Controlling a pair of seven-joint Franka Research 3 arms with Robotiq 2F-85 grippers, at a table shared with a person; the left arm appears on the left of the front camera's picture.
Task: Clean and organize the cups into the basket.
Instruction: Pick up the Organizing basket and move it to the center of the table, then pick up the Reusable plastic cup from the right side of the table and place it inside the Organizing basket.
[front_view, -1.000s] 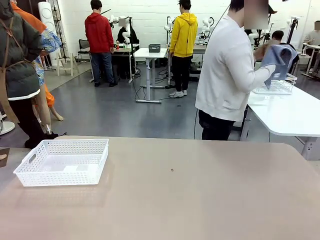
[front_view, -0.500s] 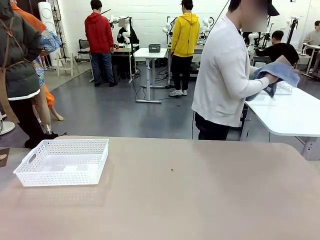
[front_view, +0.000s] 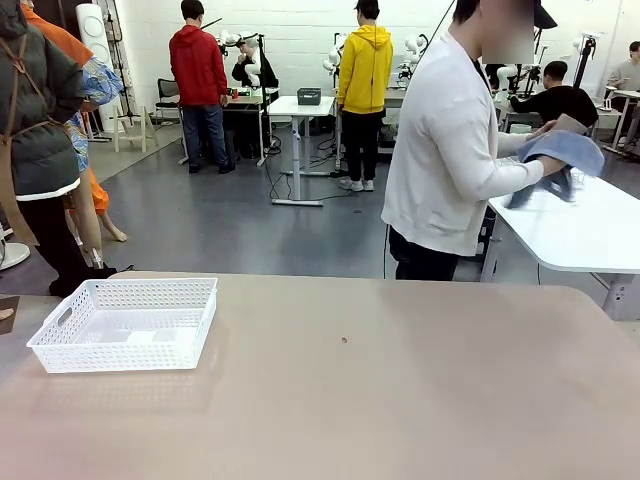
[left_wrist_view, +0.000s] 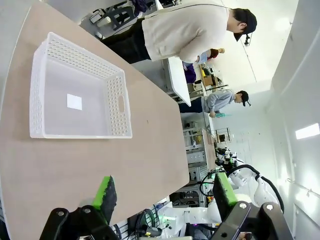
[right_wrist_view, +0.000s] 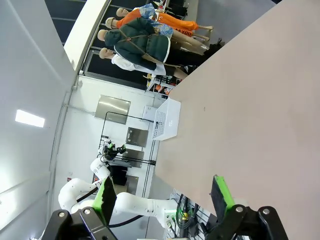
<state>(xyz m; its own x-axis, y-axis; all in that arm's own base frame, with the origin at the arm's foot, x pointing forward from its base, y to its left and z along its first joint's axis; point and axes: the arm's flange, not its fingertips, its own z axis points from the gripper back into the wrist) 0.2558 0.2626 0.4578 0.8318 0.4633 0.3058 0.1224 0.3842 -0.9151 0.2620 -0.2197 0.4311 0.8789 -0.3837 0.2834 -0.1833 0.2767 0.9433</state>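
The white lattice basket sits empty on the tan table at the left; it also lies below my left gripper as the basket and far off as the basket. No cups are in view. My left gripper hangs open above the table, nothing between its green pads. My right gripper is open too, high over the bare table. A person in a white top stands beyond the far edge, turned to the right, holding a blue cloth over a neighbouring white table.
The tan table stretches wide and bare to the right of the basket, with one small dark speck near its middle. The white side table stands at the far right. Other people stand farther back in the room.
The person has lowered the blue cloth from shoulder height toward the white side table and shifted slightly left. The basket and both grippers have stayed still.
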